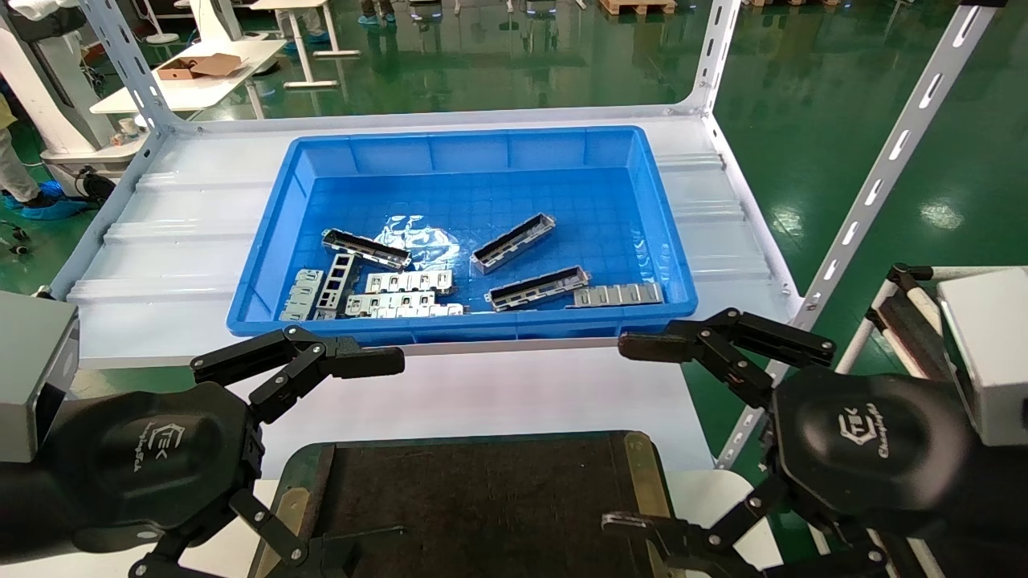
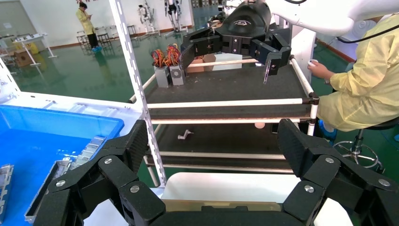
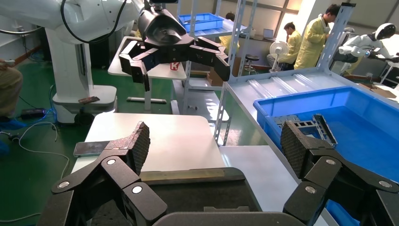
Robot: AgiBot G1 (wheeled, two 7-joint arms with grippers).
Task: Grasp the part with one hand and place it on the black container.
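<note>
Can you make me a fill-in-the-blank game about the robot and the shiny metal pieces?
1. The metal parts all lie inside the ____ bin.
2. The black container sits between the two grippers, and it holds ____ parts.
3. The left gripper and the right gripper both have their fingers ____.
4. Each gripper holds ____.

Missing words: blue; no; open; nothing

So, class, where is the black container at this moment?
In the head view, the black container sits at the bottom centre, between the open left gripper and right gripper, nearer the robot than the blue bin.
</note>
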